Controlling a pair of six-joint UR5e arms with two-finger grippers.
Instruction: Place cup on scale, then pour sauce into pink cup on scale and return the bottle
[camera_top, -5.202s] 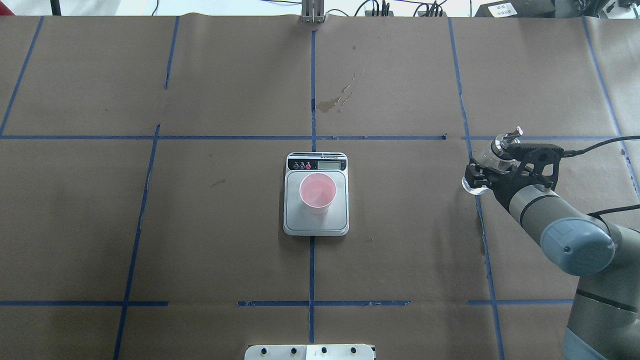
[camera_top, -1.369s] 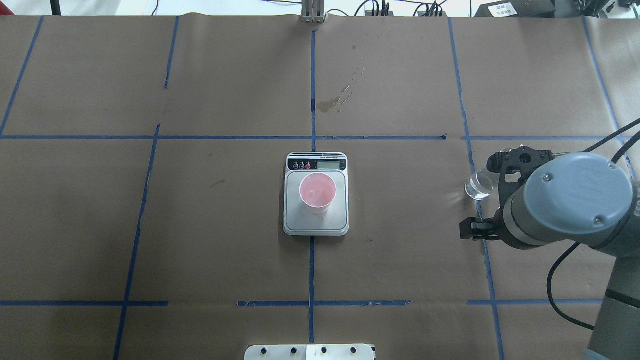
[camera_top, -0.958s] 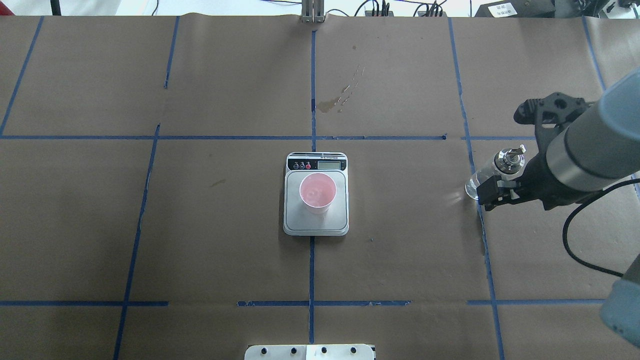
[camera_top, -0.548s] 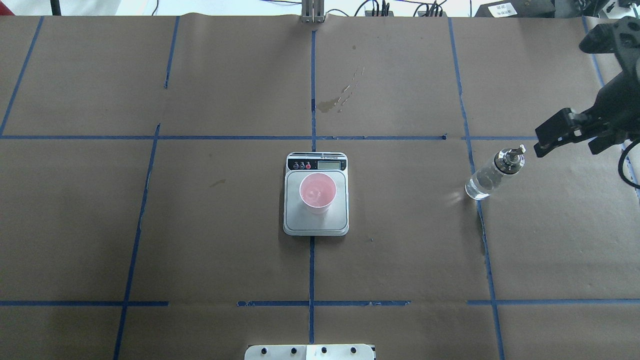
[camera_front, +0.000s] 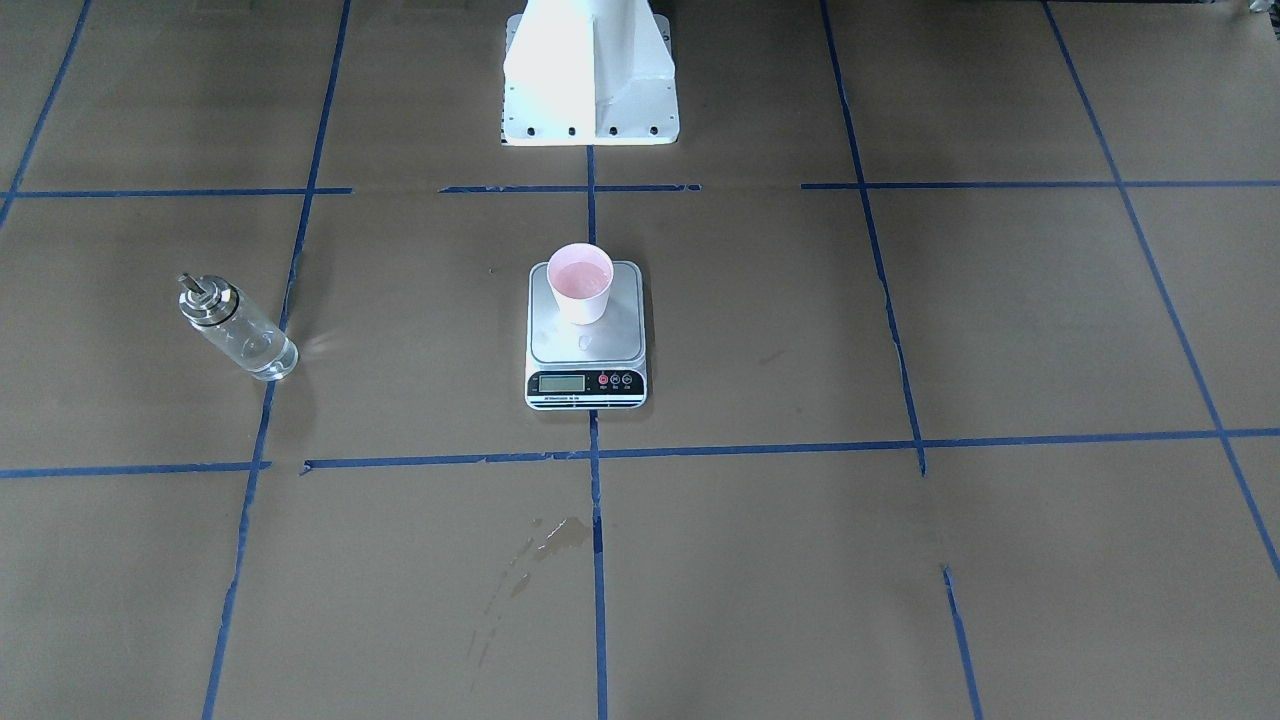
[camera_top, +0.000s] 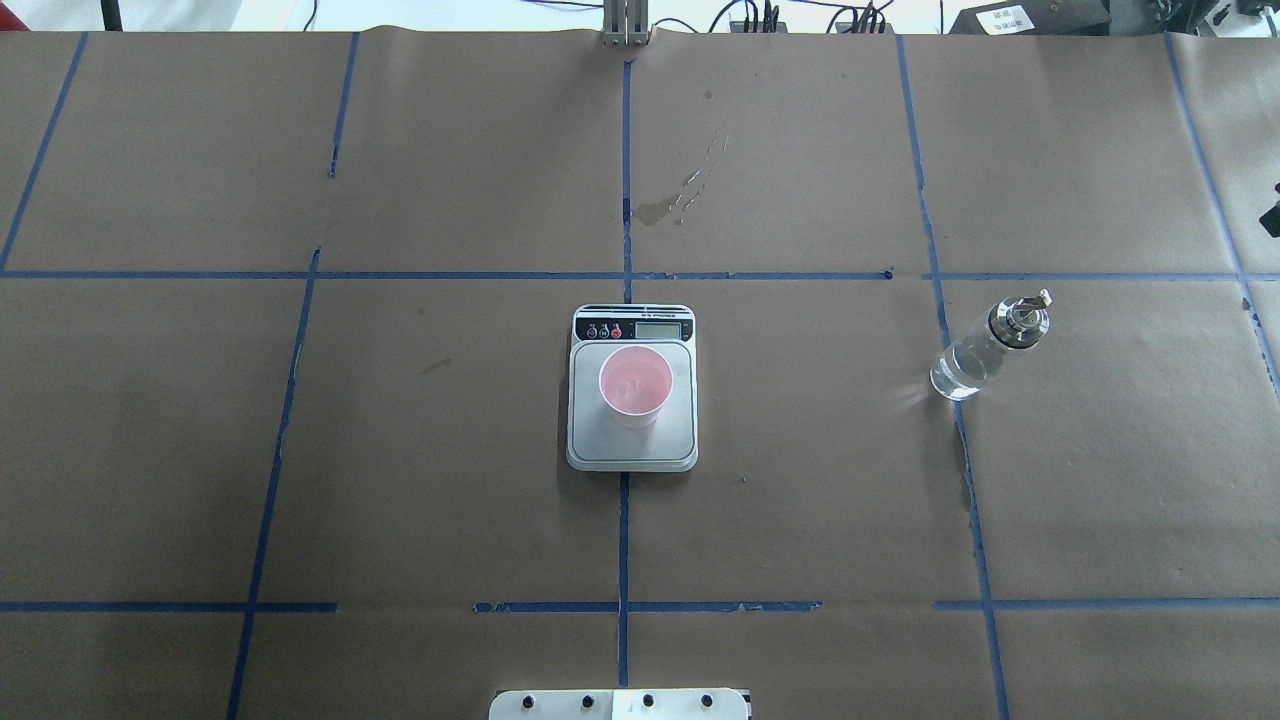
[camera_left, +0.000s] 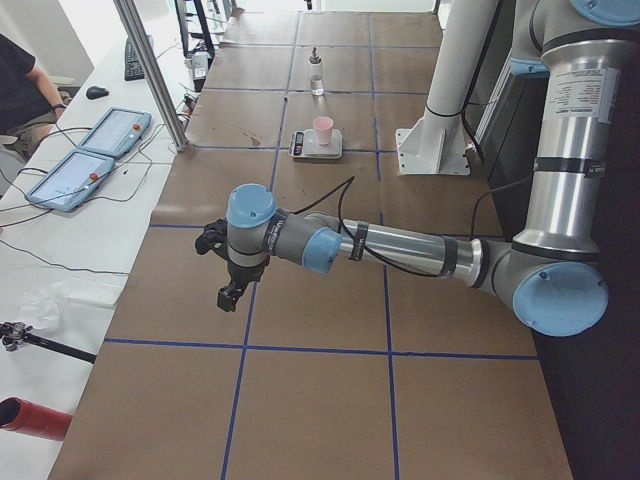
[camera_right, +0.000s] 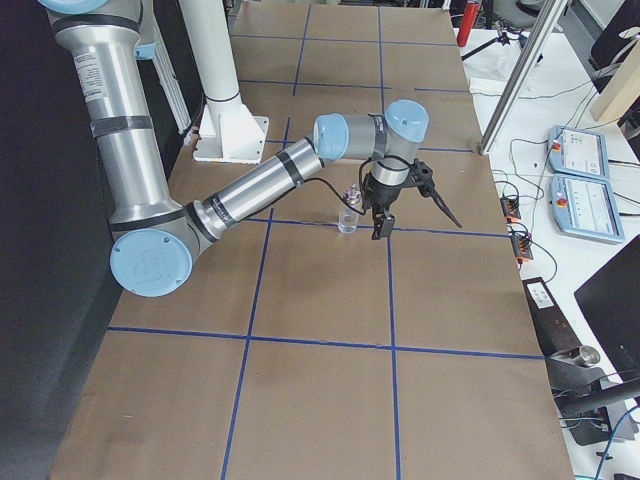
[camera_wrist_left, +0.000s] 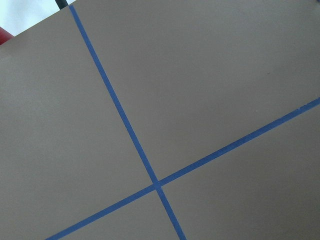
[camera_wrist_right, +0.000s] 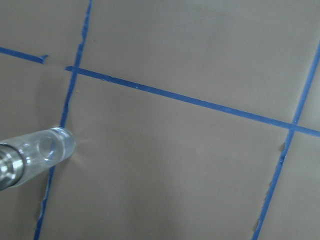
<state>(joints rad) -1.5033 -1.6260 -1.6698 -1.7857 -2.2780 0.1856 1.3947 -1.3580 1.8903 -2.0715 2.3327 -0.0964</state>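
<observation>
The pink cup (camera_top: 636, 385) stands upright on the silver scale (camera_top: 632, 445) at the table's middle, also in the front view as cup (camera_front: 580, 283) and scale (camera_front: 586, 345). The clear glass bottle (camera_top: 985, 345) stands free on a blue tape line to the right, some clear sauce low inside it. The right wrist view catches that bottle (camera_wrist_right: 35, 152) at its left edge. My right gripper (camera_right: 415, 215) hangs just beyond the bottle (camera_right: 347, 215); it is open. My left gripper (camera_left: 218, 270) hovers over bare paper far from the scale; it is open too.
Brown paper with a blue tape grid covers the table. A dried stain (camera_top: 680, 200) lies beyond the scale. The robot's white base (camera_front: 590, 70) stands at the near edge. Tablets (camera_left: 95, 150) and a seated person (camera_left: 25, 85) are beside the table's far side.
The right gripper let go of the bottle and the arm drew up and off to the right, almost out of the overhead view. Bottle, cup and scale have stayed put.
</observation>
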